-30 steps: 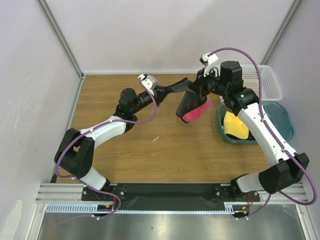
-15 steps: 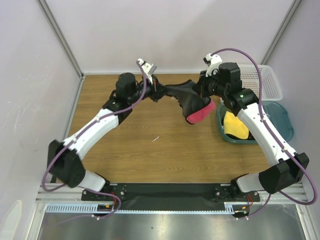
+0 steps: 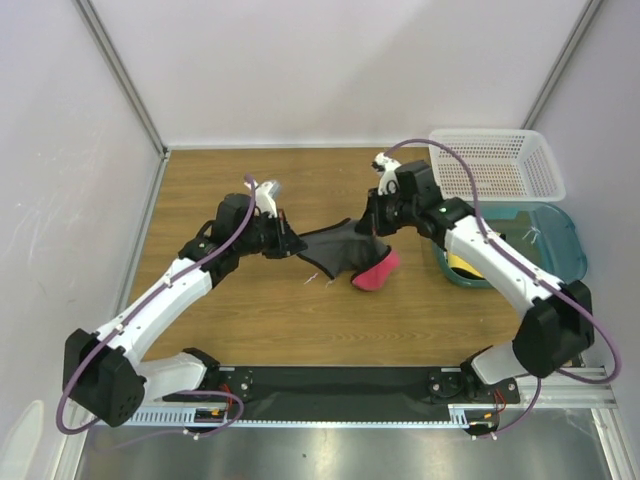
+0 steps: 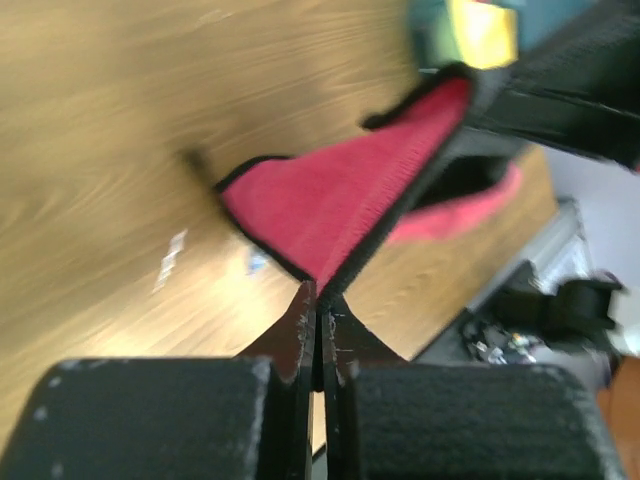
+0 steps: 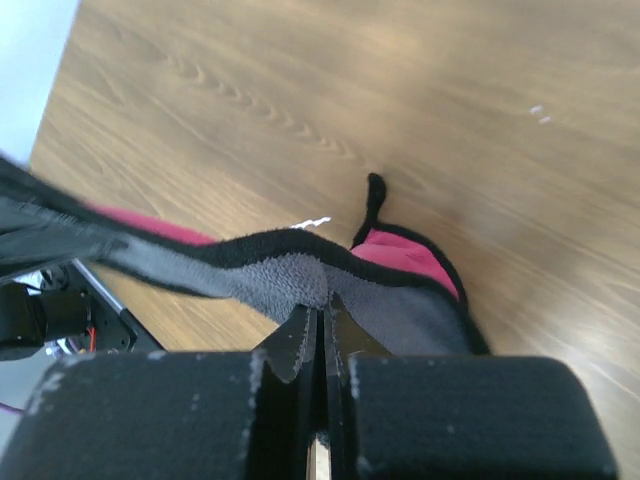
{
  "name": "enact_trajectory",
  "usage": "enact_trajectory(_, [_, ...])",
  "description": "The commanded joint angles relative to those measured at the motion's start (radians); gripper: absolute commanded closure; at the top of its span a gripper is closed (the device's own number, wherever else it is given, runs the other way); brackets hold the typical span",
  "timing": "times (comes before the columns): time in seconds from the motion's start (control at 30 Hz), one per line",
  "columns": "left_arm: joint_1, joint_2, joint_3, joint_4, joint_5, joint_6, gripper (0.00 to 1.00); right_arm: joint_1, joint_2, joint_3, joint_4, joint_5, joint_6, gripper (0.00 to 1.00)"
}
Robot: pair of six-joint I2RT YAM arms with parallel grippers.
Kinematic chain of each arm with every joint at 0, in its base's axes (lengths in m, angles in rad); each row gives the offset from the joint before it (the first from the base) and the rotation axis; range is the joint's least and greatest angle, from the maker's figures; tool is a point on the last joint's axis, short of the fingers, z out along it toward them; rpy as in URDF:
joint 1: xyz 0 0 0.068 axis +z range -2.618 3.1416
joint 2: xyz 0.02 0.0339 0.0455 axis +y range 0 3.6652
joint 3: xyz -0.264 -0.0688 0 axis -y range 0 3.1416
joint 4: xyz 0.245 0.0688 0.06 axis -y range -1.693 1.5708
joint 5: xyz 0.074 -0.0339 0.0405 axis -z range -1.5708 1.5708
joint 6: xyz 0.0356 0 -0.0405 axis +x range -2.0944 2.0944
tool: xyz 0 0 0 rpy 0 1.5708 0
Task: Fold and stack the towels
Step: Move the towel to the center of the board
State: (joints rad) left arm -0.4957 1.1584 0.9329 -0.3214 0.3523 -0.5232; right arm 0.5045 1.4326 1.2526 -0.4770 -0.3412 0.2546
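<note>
One pink-red towel (image 3: 345,255) with black edging and a dark back hangs stretched between my two grippers, low over the wooden table (image 3: 230,310). My left gripper (image 3: 290,245) is shut on its left corner. In the left wrist view the red face (image 4: 340,200) runs away from the shut left gripper (image 4: 320,295). My right gripper (image 3: 375,228) is shut on the right edge. The right wrist view has the right gripper (image 5: 325,305) pinching the grey-black back (image 5: 290,275), with a pink flap (image 5: 400,255) beyond. A yellow towel (image 3: 460,262) lies in the teal tub (image 3: 555,235).
A white lattice basket (image 3: 495,165) stands at the back right, behind the teal tub. Small white scraps (image 4: 170,262) lie on the wood below the towel. Grey walls close the table at the left, back and right.
My left gripper has shut on the towel's left corner. Both arms have come down and toward the near side, carrying the towel from high at the back to low over the table's middle.
</note>
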Motion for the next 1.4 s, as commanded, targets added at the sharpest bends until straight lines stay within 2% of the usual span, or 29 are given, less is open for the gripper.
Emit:
enact_trajectory(0.0, [0.094, 0.000, -0.060, -0.009, -0.119, -0.028, 1.00, -0.009, 0.073, -0.007, 0.116, 0.100, -0.005, 0.99])
enact_trajectory(0.17, [0.143, 0.128, -0.063, 0.145, -0.196, 0.029, 1.00, -0.006, 0.225, 0.094, 0.166, 0.122, -0.044, 0.98])
enact_trajectory(0.23, [0.158, 0.171, -0.040, 0.159, -0.233, 0.051, 1.00, -0.006, 0.312, 0.191, 0.160, 0.114, -0.055, 1.00])
enact_trajectory(0.3, [0.160, 0.193, -0.003, 0.141, -0.228, 0.080, 1.00, -0.004, 0.365, 0.317, 0.083, 0.070, -0.081, 1.00])
enact_trajectory(0.37, [0.160, 0.175, 0.006, 0.124, -0.228, 0.100, 1.00, 0.003, 0.390, 0.361, 0.054, 0.053, -0.104, 1.00])
enact_trajectory(0.57, [0.160, -0.015, -0.003, -0.011, -0.202, 0.144, 1.00, 0.034, 0.315, 0.381, 0.008, 0.022, -0.140, 1.00])
enact_trajectory(0.83, [0.158, -0.278, 0.032, -0.220, -0.159, 0.135, 1.00, 0.172, 0.106, 0.349, -0.129, 0.139, -0.153, 1.00])
enact_trajectory(1.07, [0.158, -0.475, 0.158, -0.482, -0.196, 0.071, 1.00, 0.264, -0.115, 0.289, -0.209, 0.074, -0.045, 1.00])
enact_trajectory(1.17, [0.158, -0.520, 0.207, -0.576, -0.242, 0.071, 1.00, 0.275, -0.184, 0.196, -0.187, 0.044, 0.018, 1.00])
enact_trajectory(1.27, [0.158, -0.517, 0.149, -0.576, -0.306, 0.063, 1.00, 0.261, -0.190, 0.090, -0.141, 0.038, 0.035, 1.00])
enact_trajectory(1.37, [0.158, -0.467, 0.037, -0.449, -0.279, 0.028, 1.00, 0.235, -0.105, 0.067, -0.124, 0.027, 0.037, 1.00])
